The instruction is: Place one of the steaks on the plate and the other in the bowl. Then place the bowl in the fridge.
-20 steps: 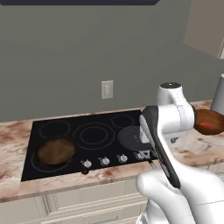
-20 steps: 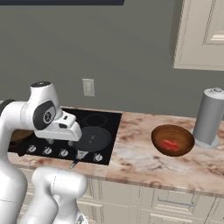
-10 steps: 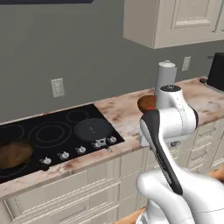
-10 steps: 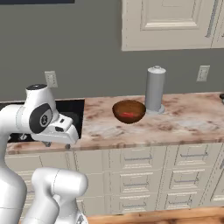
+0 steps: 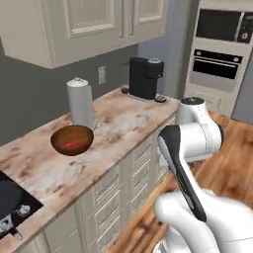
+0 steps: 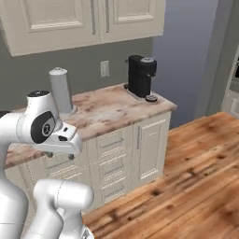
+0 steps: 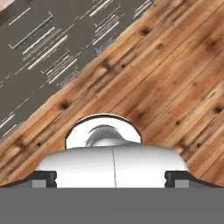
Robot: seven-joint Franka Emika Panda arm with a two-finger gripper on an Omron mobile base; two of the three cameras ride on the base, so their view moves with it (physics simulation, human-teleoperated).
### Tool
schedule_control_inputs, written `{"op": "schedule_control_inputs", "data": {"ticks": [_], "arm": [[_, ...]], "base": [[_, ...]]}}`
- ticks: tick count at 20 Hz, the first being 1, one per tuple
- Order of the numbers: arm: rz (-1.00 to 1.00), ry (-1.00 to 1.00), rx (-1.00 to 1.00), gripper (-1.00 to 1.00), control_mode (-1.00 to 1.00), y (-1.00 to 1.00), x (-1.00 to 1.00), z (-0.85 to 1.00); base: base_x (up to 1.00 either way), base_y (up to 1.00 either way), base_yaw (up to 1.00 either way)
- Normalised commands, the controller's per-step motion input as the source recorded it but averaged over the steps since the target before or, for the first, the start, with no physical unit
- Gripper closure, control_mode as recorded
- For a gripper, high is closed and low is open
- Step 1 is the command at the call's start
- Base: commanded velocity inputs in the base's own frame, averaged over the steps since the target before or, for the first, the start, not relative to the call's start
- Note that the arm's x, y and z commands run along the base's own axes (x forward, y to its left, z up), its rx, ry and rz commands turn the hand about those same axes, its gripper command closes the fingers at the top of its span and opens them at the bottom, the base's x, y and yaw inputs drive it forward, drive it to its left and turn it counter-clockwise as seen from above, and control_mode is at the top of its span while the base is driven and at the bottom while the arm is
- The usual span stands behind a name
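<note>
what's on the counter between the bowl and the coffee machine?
In the left base view, a grey canister stands just behind the bowl, slightly toward the coffee machine. Past it, the marbled counter lies bare up to the machine.

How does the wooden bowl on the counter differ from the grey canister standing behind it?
The bowl is low, wide and dark reddish-brown; the canister is tall, narrow and pale grey. The bowl is open on top with something red, seemingly a steak, lying inside; the canister is closed by a knobbed cap. The bowl sits nearer the counter's front edge, the canister nearer the wall. Both are round and stand upright on the marbled counter.
</note>
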Motion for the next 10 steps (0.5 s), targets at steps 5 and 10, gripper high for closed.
{"op": "schedule_control_inputs", "data": {"ticks": [5,10], "arm": [[0.0,0.0,0.0,-1.0,1.0,0.0,0.0,0.0],[0.0,0.0,0.0,-1.0,1.0,0.0,0.0,0.0]], "base": [[0.01,-0.71,-0.82],[0.14,-0.63,-0.8]]}}
